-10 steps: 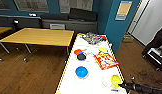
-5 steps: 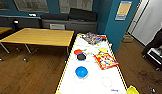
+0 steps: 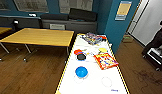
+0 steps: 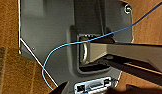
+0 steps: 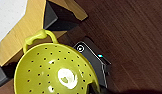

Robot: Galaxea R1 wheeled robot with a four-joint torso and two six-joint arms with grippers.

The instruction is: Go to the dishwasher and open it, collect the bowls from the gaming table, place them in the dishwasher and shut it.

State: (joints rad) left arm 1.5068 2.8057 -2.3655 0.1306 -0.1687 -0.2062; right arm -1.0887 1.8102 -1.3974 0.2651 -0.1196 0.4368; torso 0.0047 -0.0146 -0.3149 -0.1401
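The gaming table [image 3: 93, 83], long with a white top, runs away from me in the head view. Three bowls stand on it: a bright blue bowl [image 3: 81, 71] nearest, a black bowl [image 3: 81, 56] further back, and an orange-red bowl [image 3: 77, 52] touching it just behind. A red board-game box [image 3: 105, 60] lies to the right of the bowls and another colourful box [image 3: 92, 38] sits at the far end. A yellow-green colander [image 5: 54, 72] looms large in the right wrist view. The dishwasher is out of view.
A yellow-topped table [image 3: 39, 37] stands left of the white table, with dark wood floor [image 3: 34, 72] between. A dark bench [image 3: 69, 23] lines the blue back wall. A person [image 3: 157, 41] is at the right edge. A blue cable [image 4: 72, 45] crosses the left wrist view.
The head view has not shifted, but the yellow-green colander has gone from its lower right, by the white table. The bowls and boxes keep their places on it.
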